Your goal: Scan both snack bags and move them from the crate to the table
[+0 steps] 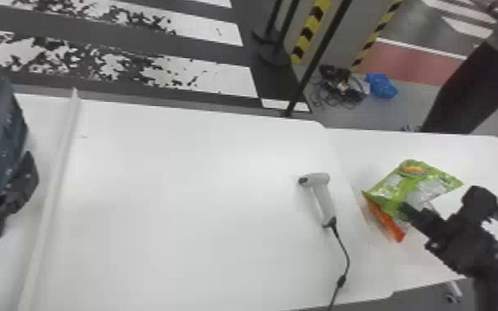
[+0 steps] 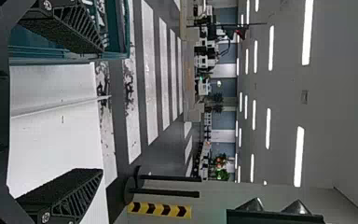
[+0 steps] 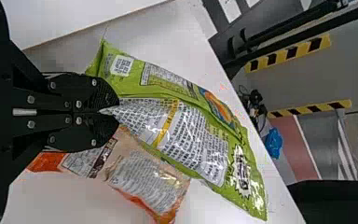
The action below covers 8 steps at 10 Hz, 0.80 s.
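Spanning the head view, the white worktop (image 1: 178, 165) holds everything, with the crate (image 1: 12, 124) at its left end. Both snack bags are out at the right: the green snack bag (image 1: 409, 186) overlaps the orange bag (image 1: 391, 225). Each looks light, soft and slippery, its contents probably crushable. The left hand (image 2: 102, 110) is beside the crate, fingers wide apart. The right hand (image 3: 116, 112) is closed on the green one's gathered film (image 3: 128, 109), a sound spot for a gentle pinch; the orange would best be taken by its exposed edge. The scanner (image 1: 322, 196) lies near the bags.
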{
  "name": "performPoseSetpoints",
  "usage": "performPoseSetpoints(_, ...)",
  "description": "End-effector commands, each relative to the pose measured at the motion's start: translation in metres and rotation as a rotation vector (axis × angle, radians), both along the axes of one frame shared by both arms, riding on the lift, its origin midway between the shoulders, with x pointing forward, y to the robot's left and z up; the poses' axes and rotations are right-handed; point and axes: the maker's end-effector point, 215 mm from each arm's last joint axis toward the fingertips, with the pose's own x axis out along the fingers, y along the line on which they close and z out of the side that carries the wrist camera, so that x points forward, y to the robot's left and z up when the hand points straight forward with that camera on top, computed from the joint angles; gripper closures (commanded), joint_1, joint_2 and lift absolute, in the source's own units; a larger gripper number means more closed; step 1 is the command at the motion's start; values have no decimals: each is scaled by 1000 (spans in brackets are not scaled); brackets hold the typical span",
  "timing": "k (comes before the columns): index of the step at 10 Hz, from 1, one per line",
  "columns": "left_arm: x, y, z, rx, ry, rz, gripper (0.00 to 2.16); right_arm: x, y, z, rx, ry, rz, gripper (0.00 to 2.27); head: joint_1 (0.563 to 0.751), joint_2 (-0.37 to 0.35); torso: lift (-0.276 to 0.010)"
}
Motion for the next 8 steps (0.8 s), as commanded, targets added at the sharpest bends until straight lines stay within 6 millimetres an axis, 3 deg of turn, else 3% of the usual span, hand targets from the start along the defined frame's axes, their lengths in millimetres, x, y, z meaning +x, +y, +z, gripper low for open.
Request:
performPoseSetpoints(1,0,0,1,1,-3,-2,87,-4,8,-16,15,29,4,103,695,-350,-88)
performPoseSetpoints(3,0,-1,1,-2,-3,0,87,-3,-5,-6,-53,14,-33,19,695,-350,-88)
performPoseSetpoints(5,0,0,1,-6,-3,3,87,5,-13,41,-198,-72,-36,43,695,-350,-88)
performPoseSetpoints(6,0,-2,2,-8,-5,3,87,12,0,73,-276,-139,-19,43,695,-350,-88)
performPoseSetpoints(7,0,-4,2,-10,-3,1,87,19,26,107,-342,-222,22,43,695,-350,-88)
performPoseSetpoints(8,0,-4,2,-10,-4,3,87,28,71,139,-415,-311,93,46,695,-350,-88)
